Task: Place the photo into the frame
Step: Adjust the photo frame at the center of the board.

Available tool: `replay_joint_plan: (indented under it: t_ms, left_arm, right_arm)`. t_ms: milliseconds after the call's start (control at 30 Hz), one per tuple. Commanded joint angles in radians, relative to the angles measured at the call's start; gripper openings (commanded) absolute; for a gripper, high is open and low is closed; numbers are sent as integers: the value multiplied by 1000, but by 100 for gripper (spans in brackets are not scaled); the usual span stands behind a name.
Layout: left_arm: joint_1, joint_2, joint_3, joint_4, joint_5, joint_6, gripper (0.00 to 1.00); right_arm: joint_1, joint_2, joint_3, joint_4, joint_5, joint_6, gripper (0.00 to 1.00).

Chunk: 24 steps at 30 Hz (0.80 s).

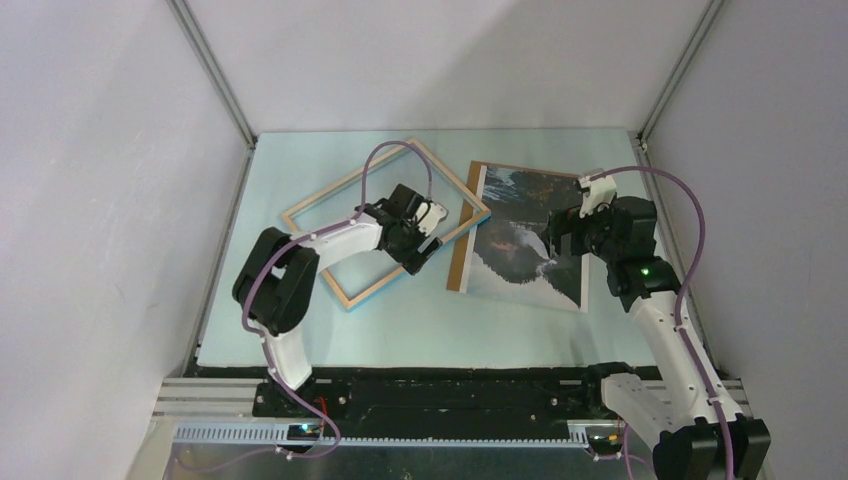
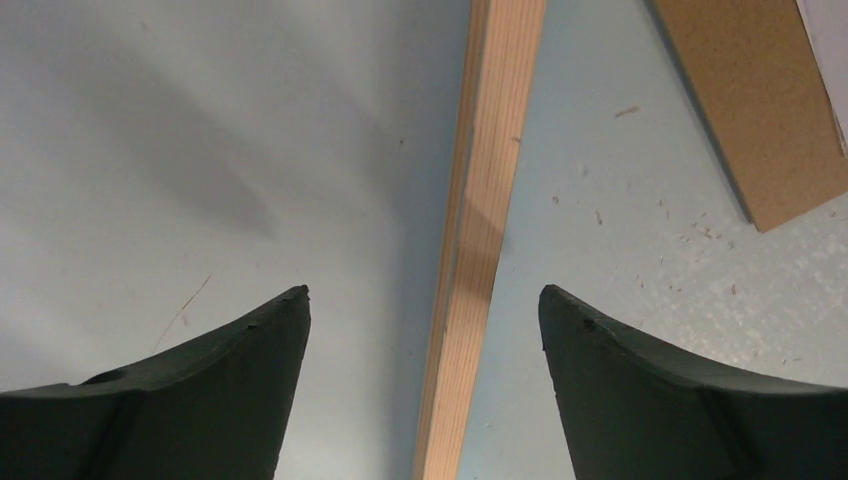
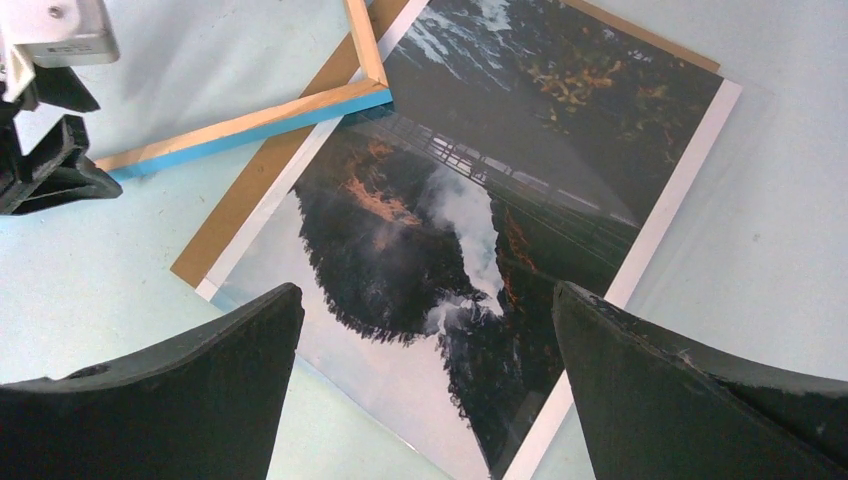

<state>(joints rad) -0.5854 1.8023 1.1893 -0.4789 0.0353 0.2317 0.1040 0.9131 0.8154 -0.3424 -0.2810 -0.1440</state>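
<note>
The frame point(image 1: 322, 196) lies flat at centre left, pale wood face up, blue edges showing. My left gripper point(image 1: 425, 245) is open just above the frame's lower right rail. In the left wrist view that wooden rail point(image 2: 480, 250) runs between the spread fingers of the gripper point(image 2: 425, 295). The photo point(image 1: 520, 250) lies picture side up on the brown backing board point(image 1: 461, 255), with the frame's right corner overlapping its left edge. My right gripper point(image 1: 556, 240) is open and empty above the photo's right part. The right wrist view looks down between the gripper's tips point(image 3: 428, 290) at the photo point(image 3: 470, 200) and the frame corner point(image 3: 300, 110).
The pale blue table point(image 1: 520, 330) is walled by white panels on three sides. The backing board's corner point(image 2: 760, 110) lies just right of the frame rail. The left gripper's body point(image 3: 50, 130) shows at the top left of the right wrist view.
</note>
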Motion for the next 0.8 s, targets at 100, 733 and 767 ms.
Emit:
replay_joint_plan:
  t_ms: [100, 733, 767]
  left_arm:
    - [-5, 53, 51, -15, 38, -60, 79]
    - [150, 50, -38, -38, 189, -407, 14]
    - [157, 52, -46, -37, 211, -433, 10]
  right_arm:
    - [-28, -8, 2, 0, -43, -5, 100]
    - [-68, 20, 2, -3, -49, 4, 100]
    - [-70, 23, 2, -2, -48, 4, 100]
